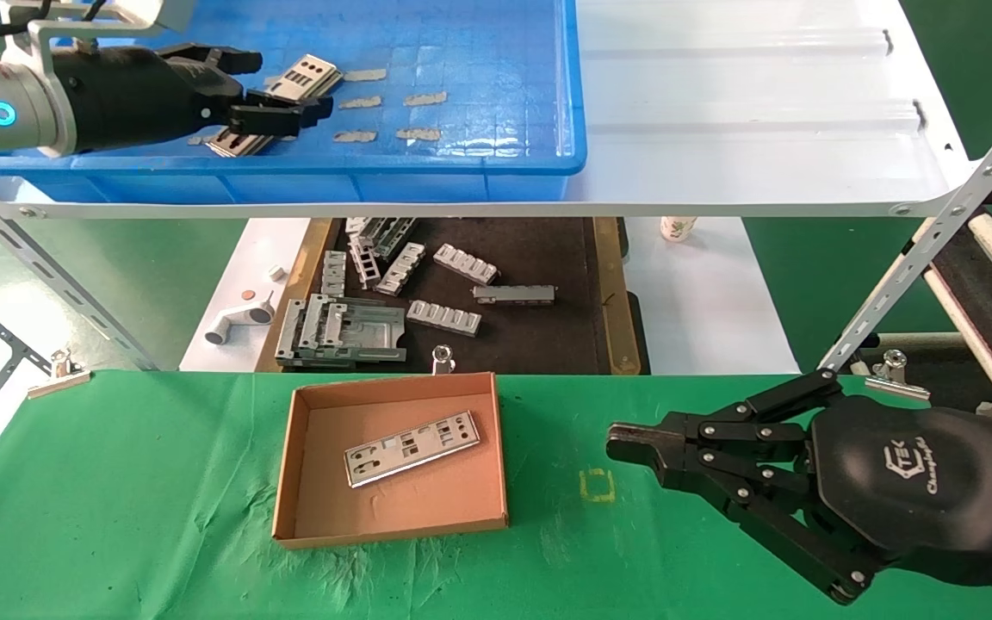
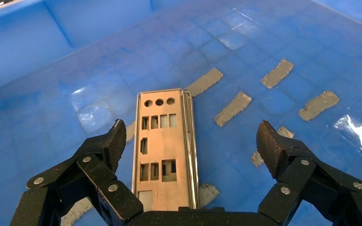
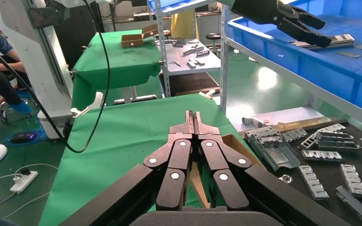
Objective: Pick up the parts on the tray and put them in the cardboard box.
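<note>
Over tray, left gripper jaws wide astride part, not touching; right gripper jaws closed, empty

The left tool reaches in at the frame's upper left, fingers spread wide; the right tool hangs lower right, fingers pressed together.

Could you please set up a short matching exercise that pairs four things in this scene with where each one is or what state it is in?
Things:
1. left end effector
2. right end effector
3. plate in the cardboard box
4. grey ribbed brackets

Places or states:
A. shut, over the green cloth
B. on the black tray
C. open, over a plate in the blue tray
D. lying flat on a brown floor

Pairs: 1-C, 2-A, 3-D, 4-B
</note>
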You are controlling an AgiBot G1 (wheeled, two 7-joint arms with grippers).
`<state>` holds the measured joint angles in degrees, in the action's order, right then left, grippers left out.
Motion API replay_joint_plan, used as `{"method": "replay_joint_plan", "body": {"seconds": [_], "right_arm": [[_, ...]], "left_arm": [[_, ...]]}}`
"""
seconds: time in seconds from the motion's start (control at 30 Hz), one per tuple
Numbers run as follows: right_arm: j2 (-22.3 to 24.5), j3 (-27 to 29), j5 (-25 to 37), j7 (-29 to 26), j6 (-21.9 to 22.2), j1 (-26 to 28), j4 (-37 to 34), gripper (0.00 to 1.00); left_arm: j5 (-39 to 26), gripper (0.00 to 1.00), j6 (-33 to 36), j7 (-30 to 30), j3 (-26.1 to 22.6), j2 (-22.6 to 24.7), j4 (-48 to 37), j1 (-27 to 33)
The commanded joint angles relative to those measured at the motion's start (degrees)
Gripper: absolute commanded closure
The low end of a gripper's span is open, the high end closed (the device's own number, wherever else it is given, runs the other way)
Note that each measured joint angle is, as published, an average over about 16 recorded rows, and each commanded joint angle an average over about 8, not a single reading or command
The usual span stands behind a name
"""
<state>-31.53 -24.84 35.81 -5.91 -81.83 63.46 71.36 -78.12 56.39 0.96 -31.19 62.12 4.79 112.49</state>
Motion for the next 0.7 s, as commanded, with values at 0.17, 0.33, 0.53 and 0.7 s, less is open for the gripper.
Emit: {"method": "replay_joint_plan", "body": {"seconds": [0.17,0.33,0.53,0.7], "right_arm": [[0.00,0.00,0.00,0.00,0.00,0.00,0.00,1.00],[0.00,0.00,0.00,0.00,0.00,0.00,0.00,1.00],[0.00,0.00,0.00,0.00,0.00,0.00,0.00,1.00],[0.00,0.00,0.00,0.00,0.00,0.00,0.00,1.00]], "left_arm": [[0.13,1.00,-0.37,1.06,0.11,0.41,-1.54,0.40],[0.34,1.00,-0.88,1.55,0.27,0.71,-2.48,0.54],[0.56,1.00,-2.28,1.83,0.44,1.15,-3.46,0.48],[0.67,1.00,-3.29,1.98,0.52,1.47,-3.97,0.40]]}}
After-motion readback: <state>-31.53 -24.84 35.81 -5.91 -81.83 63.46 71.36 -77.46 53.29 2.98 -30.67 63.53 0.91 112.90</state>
